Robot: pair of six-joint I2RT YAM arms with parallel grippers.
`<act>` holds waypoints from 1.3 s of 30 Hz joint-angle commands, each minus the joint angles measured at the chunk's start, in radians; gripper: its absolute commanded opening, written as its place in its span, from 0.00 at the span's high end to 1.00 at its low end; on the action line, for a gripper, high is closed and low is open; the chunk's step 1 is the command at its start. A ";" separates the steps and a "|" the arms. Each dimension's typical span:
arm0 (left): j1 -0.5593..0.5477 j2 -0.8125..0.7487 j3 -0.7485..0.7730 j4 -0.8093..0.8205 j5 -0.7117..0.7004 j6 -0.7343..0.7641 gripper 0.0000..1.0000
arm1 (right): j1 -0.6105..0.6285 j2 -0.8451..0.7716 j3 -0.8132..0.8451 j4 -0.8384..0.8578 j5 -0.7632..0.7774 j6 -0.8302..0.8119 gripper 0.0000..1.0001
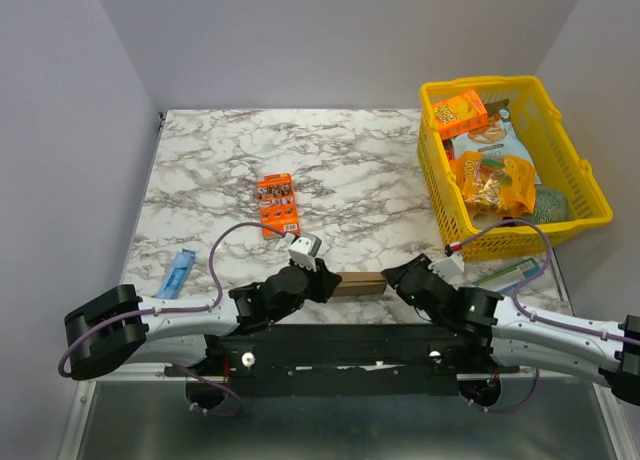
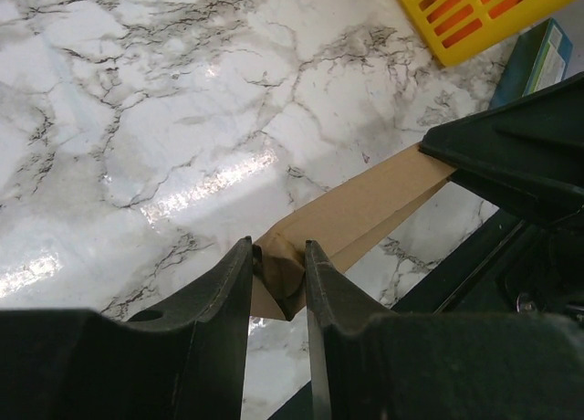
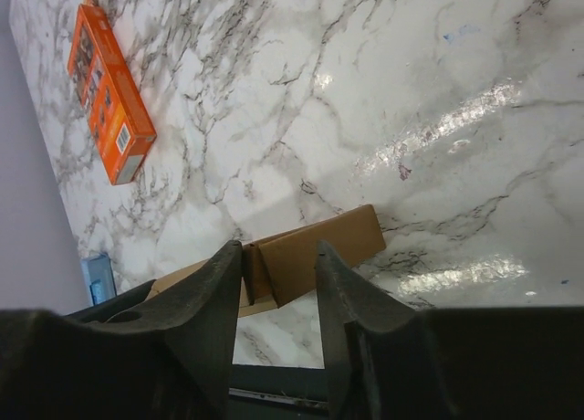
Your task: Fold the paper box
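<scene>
"Table (image 1: 400,160) looks busy, yellow basket (image 1: 590,195) and all. Where's the paper box (image 1: 358,283)?"

"At the near edge, spanning between my arms. My left gripper (image 2: 278,251) pinches one end tight. My right gripper (image 3: 280,256) straddles the other, but I can't tell if it bites. I'd hold left firm and crease slowly."

"Any print?"

"Orange carton (image 3: 109,100) shows a barcode, but nothing legible."

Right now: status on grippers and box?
Left gripper shut on box end. Right gripper at other end, grip unclear. Orange pack lies apart, beyond.
</scene>
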 commanded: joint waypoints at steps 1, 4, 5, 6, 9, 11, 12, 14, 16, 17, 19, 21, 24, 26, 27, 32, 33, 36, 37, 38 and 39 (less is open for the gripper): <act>-0.030 0.066 -0.054 -0.280 0.061 0.005 0.74 | 0.018 -0.023 -0.042 -0.177 -0.085 0.017 0.54; -0.031 0.065 -0.054 -0.280 0.060 0.005 0.74 | 0.016 -0.035 -0.055 -0.186 -0.082 0.033 0.54; -0.033 0.063 -0.054 -0.280 0.060 0.005 0.74 | 0.016 -0.044 -0.061 -0.186 -0.085 0.047 0.54; -0.033 0.065 -0.054 -0.280 0.060 0.005 0.74 | 0.018 -0.050 -0.067 -0.188 -0.088 0.056 0.55; -0.033 0.063 -0.052 -0.280 0.060 0.007 0.74 | 0.016 -0.086 -0.082 -0.191 -0.085 0.067 0.55; -0.034 0.065 -0.052 -0.280 0.060 0.007 0.74 | 0.018 -0.104 -0.081 -0.200 -0.077 0.066 0.54; -0.034 0.063 -0.052 -0.280 0.060 0.007 0.74 | 0.016 -0.119 -0.076 -0.203 -0.074 0.063 0.54; -0.036 0.066 -0.052 -0.279 0.062 0.010 0.74 | 0.018 -0.135 -0.068 -0.211 -0.068 0.040 0.52; -0.037 0.066 -0.051 -0.277 0.062 0.011 0.74 | 0.018 -0.141 -0.050 -0.218 -0.065 0.029 0.48; -0.037 0.066 -0.051 -0.277 0.062 0.011 0.74 | 0.018 -0.141 -0.041 -0.220 -0.064 0.003 0.45; -0.037 0.065 -0.051 -0.279 0.061 0.011 0.74 | 0.018 -0.135 -0.015 -0.231 -0.064 -0.009 0.43; -0.037 0.066 -0.051 -0.279 0.060 0.011 0.74 | 0.018 -0.129 -0.001 -0.251 -0.064 -0.010 0.43; -0.039 0.066 -0.051 -0.279 0.060 0.011 0.74 | 0.018 -0.138 0.010 -0.254 -0.061 -0.011 0.43; -0.039 0.066 -0.051 -0.279 0.060 0.011 0.74 | 0.016 -0.156 0.019 -0.252 -0.047 -0.020 0.41; -0.039 0.065 -0.051 -0.279 0.060 0.011 0.74 | 0.016 -0.161 0.022 -0.254 -0.044 -0.023 0.41; -0.040 0.065 -0.051 -0.279 0.059 0.011 0.74 | 0.018 -0.173 0.044 -0.258 -0.025 -0.045 0.39; -0.040 0.065 -0.051 -0.279 0.059 0.011 0.74 | 0.018 -0.167 0.053 -0.258 -0.022 -0.049 0.39; -0.040 0.063 -0.052 -0.280 0.059 0.011 0.74 | 0.016 -0.156 0.067 -0.257 -0.024 -0.057 0.38; -0.040 0.061 -0.052 -0.279 0.059 0.010 0.74 | 0.018 -0.152 0.071 -0.251 -0.022 -0.065 0.38; -0.042 0.063 -0.052 -0.279 0.059 0.010 0.74 | 0.018 -0.149 0.076 -0.240 -0.018 -0.078 0.38; -0.042 0.061 -0.052 -0.279 0.059 0.010 0.74 | 0.018 -0.146 0.082 -0.235 -0.016 -0.086 0.38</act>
